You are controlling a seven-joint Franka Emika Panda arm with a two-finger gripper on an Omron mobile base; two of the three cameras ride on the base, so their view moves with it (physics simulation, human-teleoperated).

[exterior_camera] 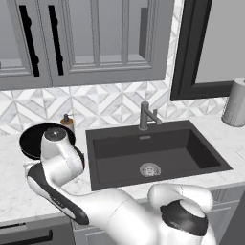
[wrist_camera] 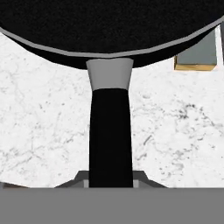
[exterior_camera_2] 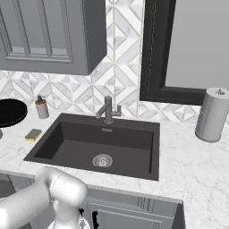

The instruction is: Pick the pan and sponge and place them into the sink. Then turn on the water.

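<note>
Gripping the pan (wrist_camera: 109, 30) by its thin black handle, the claw (wrist_camera: 110, 183) stands nearly closed, its tips flanking the handle at 6 o'clock in the hand view. The black disc spreads across 12 o'clock of that view, and a corner of the sponge (wrist_camera: 197, 57) peeps out at 2 o'clock, just beside the rim. The step in hand appears to be lifting the pan for transfer to the sink (exterior_camera: 153, 153). To do it well, the hold should stay far enough up the handle that the heavy disc does not sag; the lift should go straight up before any sideways swing, so that the rim clears the sponge, the soap dispenser (exterior_camera: 67, 122) at the pan's 1 o'clock in the left base view, and the basin's near wall.

Reading the left base view from left to right: pan at 9 o'clock on the pale marbled surface (exterior_camera: 14, 191), dispenser behind it, the dark basin with round drain at centre, the faucet (exterior_camera: 146, 115) at the basin's 12 o'clock — no water running — and a paper-towel roll (exterior_camera: 235, 103) at 3 o'clock. Grey cabinets hang above a patterned tile backsplash; a dark-framed window lies at upper right.
</note>
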